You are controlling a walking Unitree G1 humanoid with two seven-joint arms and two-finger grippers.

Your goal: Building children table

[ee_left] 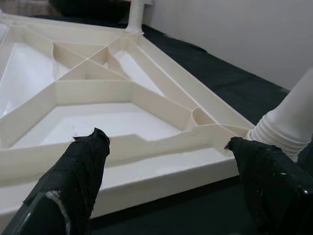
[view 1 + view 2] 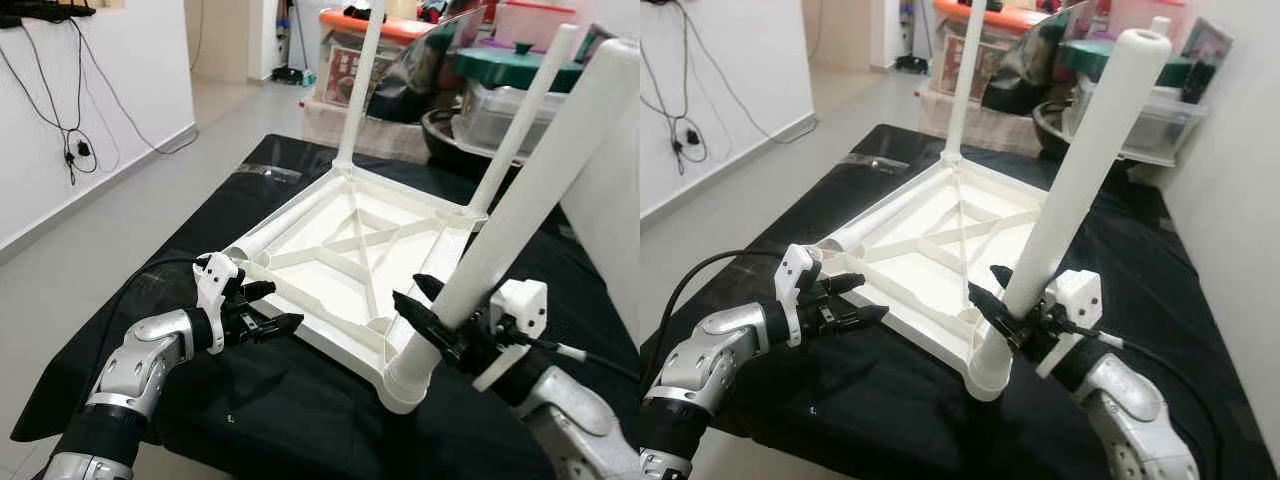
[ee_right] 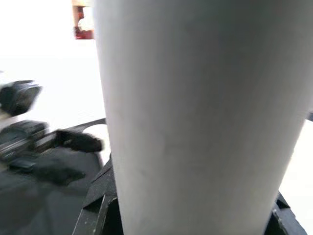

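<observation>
**Seating the near leg**

My right tool is clamped on the white leg, its ribbed foot in the near corner socket of the upturned tabletop on the black-draped bench. I'd push straight down the leg's axis while my left tool, fingers apart, braces the near rim.

The left arm is being held bent at the elbow, its forearm reaching forward and inward. The left gripper is being kept level, its two black fingers spread apart and closed on nothing. The right arm is being extended forward and inward from the lower right. The right gripper is being held with its fingers parted on either side of a white table leg, the leg being clasped between them.
</observation>
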